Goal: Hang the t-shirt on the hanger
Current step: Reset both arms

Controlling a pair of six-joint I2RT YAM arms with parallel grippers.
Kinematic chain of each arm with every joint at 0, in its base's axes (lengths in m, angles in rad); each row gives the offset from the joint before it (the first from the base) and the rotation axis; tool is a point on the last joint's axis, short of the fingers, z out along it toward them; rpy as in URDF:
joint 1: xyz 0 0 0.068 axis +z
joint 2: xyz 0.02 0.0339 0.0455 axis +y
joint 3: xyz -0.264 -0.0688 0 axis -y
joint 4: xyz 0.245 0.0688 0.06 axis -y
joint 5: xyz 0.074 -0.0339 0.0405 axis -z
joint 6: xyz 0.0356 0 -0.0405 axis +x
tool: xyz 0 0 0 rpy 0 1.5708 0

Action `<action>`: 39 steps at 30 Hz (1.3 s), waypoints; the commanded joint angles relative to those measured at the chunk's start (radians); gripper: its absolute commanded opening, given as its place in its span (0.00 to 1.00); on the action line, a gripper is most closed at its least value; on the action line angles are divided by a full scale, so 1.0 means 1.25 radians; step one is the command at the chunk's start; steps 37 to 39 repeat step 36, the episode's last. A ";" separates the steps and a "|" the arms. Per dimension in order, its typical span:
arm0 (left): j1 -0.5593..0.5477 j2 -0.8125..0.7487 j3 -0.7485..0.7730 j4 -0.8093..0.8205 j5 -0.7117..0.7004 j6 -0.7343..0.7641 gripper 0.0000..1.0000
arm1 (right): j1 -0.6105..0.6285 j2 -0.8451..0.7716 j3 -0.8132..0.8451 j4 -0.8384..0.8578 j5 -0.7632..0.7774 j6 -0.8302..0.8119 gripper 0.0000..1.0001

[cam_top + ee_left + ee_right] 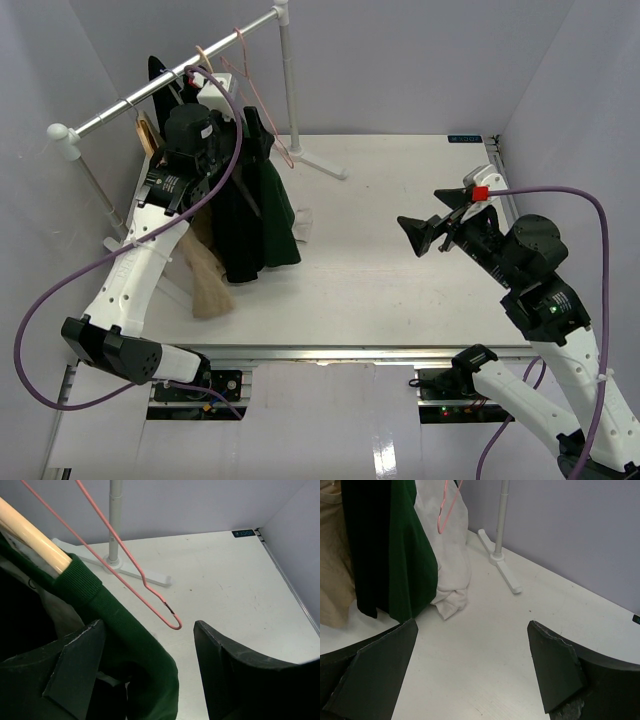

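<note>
The dark green t-shirt (272,215) hangs below the rail at the back left, its cream-white panel (303,225) touching the table. In the left wrist view the shirt's ribbed green edge (117,630) is draped over the light wooden hanger arm (35,537). My left gripper (147,625) is open, with the green cloth lying between the jaws against the left finger (75,665). It sits high at the rack (240,140). My right gripper (425,232) is open and empty over the table's right half, facing the shirt (410,555) from a distance (471,625).
A white clothes rail (170,85) on a post with a flat foot (320,165) stands at the back. A thin pink wire hanger (145,582) hangs on it. A tan-beige garment (205,275) hangs left of the shirt. Purple walls close in the table.
</note>
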 commanded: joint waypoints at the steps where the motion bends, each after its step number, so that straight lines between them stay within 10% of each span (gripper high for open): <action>1: 0.000 -0.043 0.002 0.001 0.007 -0.009 0.85 | 0.005 0.019 0.010 0.024 -0.001 0.020 0.96; 9: -0.027 -0.068 0.016 0.055 0.208 -0.004 0.98 | 0.005 0.041 -0.016 0.026 0.087 0.105 0.90; 18: -0.184 -0.091 -0.110 0.163 0.169 -0.013 0.98 | 0.005 0.063 -0.080 0.018 0.231 0.196 0.90; 27: -0.328 -0.191 -0.508 0.393 0.100 -0.052 0.98 | 0.005 0.015 -0.170 0.036 0.195 0.185 0.90; 39: -0.334 -0.263 -0.604 0.507 0.113 -0.049 0.98 | 0.004 0.039 -0.175 0.020 0.190 0.173 0.90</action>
